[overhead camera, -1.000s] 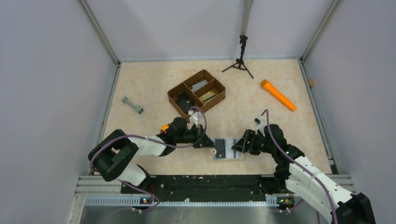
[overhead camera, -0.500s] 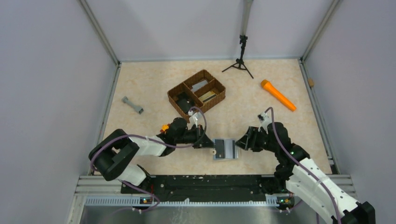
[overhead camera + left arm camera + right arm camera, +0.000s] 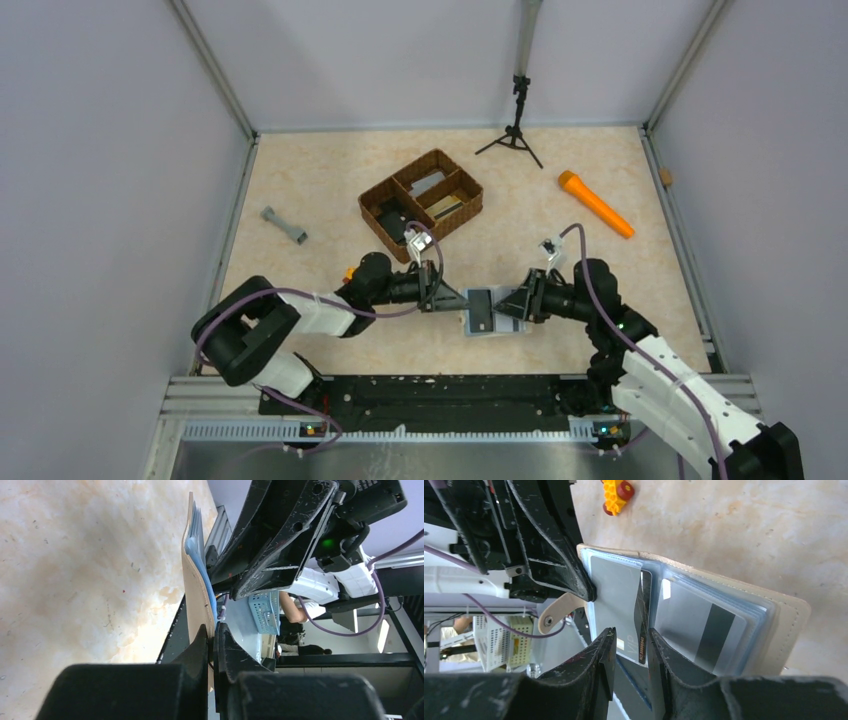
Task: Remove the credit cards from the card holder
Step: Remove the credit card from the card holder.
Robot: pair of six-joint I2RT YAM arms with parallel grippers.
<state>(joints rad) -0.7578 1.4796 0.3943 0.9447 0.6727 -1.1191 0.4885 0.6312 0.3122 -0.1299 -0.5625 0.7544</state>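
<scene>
Card holder [image 3: 487, 312]: open, pale blue pockets showing, at the near middle of the counter [image 3: 300, 180], between the two hands. It is held up clear of the counter.
Left hand [image 3: 212, 630]: clamped tight on the beige cover's left edge.
Right hand [image 3: 631, 636]: fingers narrow, one on each side of the grey card's corner. Whether they already pinch it cannot be told.
Grey card [image 3: 616, 595]: in the clear pocket nearest the left hand.
Striped card [image 3: 704, 625]: in the neighbouring pocket, untouched.
Risk, pocket caught: if the fingers nip the clear film along with the card, a pull would likely drag the whole holder and could strip it from the left hand.
Risk, corner grip: such a small hold may let the card pivot, jam in its pocket or slip free.
Wicker tray [image 3: 396, 177]: three compartments, on the far middle of the counter.
Tray contents: a grey piece [image 3: 430, 183] in the far compartment, a tan piece [image 3: 447, 207] in the right one and a black item [image 3: 395, 217] in the left one.
</scene>
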